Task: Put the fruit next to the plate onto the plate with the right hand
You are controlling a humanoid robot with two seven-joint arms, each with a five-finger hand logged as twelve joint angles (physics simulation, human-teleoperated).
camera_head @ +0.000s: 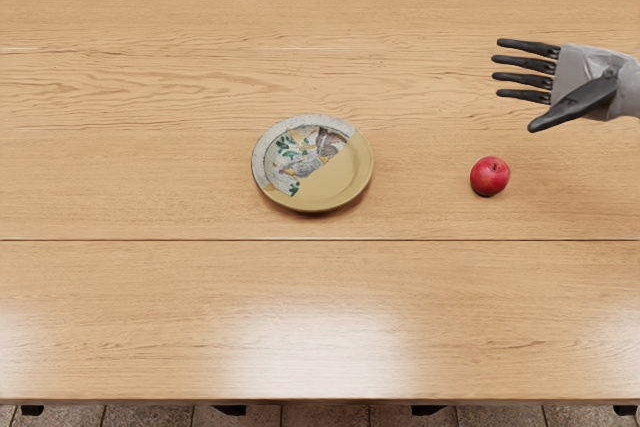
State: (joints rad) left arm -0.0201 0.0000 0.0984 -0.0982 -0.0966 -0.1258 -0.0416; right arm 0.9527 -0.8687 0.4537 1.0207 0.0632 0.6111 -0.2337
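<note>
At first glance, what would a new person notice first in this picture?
The red apple stands out, alone on the wooden table, right of centre. Left of it, apart, lies a yellow plate with a painted pattern on one half. At the upper right, the right hand hovers open, fingers spread, holding nothing.

Forearm of right robot hand cropped; table too.
</note>
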